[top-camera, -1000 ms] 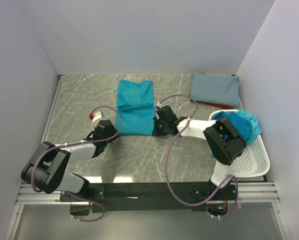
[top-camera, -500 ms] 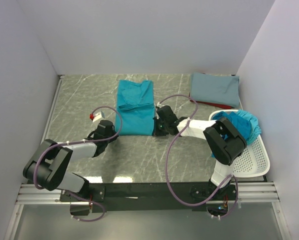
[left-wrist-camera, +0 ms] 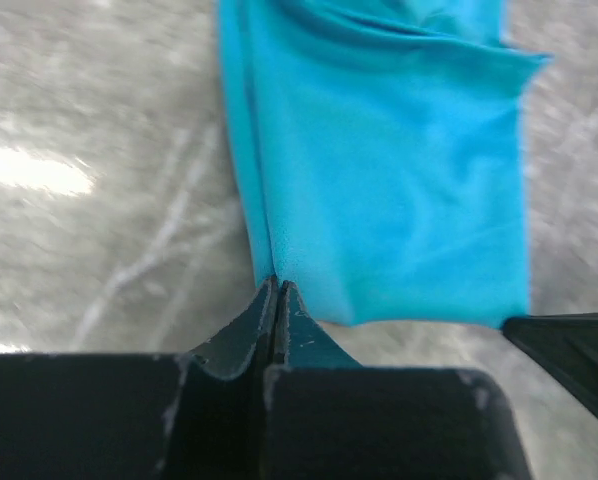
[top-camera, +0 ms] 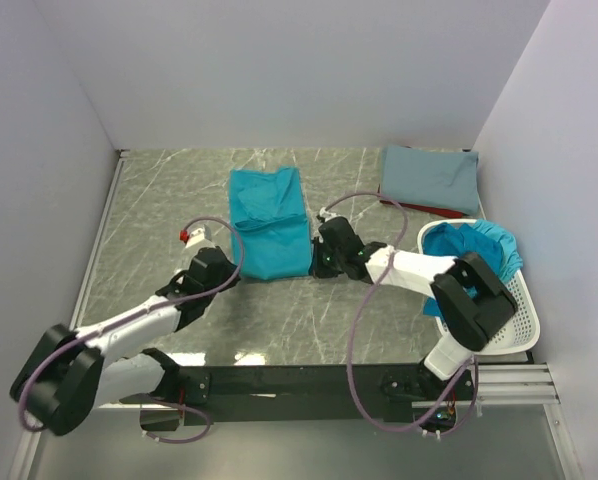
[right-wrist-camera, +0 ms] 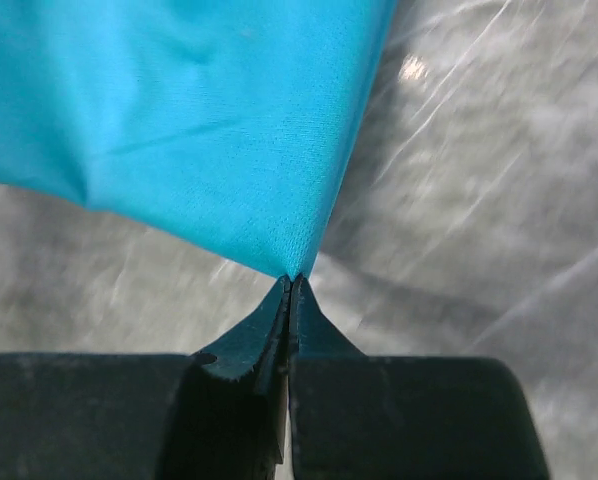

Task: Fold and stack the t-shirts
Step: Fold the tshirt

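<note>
Tabletop (top-camera: 149, 200): fingers (left-wrist-camera: 247, 325) pinch teal t-shirt (top-camera: 269, 225) at corners.

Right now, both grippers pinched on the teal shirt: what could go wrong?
1. The right gripper holds only the very corner tip of the teal shirt; it may slip out when lifted.
2. The left gripper bites the layered side edge; it may catch just some layers, skewing the fold.

Teal t-shirt (top-camera: 269, 225): soft matt cloth, fine weave. Table (top-camera: 149, 210): glossy marbled grey. Basket (top-camera: 507, 322): white perforated plastic.
</note>
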Tool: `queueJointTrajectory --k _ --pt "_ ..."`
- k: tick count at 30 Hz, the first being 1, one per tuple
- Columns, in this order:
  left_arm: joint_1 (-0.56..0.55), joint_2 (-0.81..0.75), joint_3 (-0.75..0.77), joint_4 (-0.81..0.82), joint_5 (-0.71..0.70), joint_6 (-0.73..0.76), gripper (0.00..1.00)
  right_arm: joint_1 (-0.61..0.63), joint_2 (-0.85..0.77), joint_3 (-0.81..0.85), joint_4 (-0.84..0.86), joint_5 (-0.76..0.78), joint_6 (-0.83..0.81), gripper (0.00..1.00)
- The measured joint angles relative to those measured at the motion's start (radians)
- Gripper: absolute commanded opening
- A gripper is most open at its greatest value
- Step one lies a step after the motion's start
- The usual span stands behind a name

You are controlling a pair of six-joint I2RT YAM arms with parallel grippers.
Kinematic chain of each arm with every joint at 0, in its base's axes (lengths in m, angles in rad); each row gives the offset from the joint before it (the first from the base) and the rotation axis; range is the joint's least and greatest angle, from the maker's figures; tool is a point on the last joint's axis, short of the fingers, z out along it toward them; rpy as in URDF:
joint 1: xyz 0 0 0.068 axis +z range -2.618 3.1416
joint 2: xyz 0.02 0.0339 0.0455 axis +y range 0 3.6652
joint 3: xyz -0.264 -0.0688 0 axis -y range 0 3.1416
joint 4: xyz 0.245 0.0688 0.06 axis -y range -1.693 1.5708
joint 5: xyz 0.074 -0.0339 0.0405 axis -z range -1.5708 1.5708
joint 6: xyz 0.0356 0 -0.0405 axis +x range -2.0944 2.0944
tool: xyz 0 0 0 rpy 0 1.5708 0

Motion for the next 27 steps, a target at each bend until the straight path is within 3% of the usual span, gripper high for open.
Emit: queueJointTrajectory --k 8,15,21,27 --pt "-0.145 -0.233 -0.013 -0.166 -0.056 -0.082 0.01 0.117 -0.272 -0.135 -0.051 0.095 0.056 0.0" --pt "-0.378 -0.373 0.006 -0.351 -0.176 -0.186 0.01 0.209 -0.543 -0.219 -0.177 0.198 0.124 0.0" --pt "-0.621 -0.351 0.123 -0.509 -0.337 -0.31 0.01 0.247 -0.798 -0.242 -0.311 0.266 0.17 0.0" --pt "-0.856 -0.188 0.302 -0.651 -0.506 -0.461 0.0 0.251 -0.956 -0.239 -0.448 0.321 0.189 0.0"
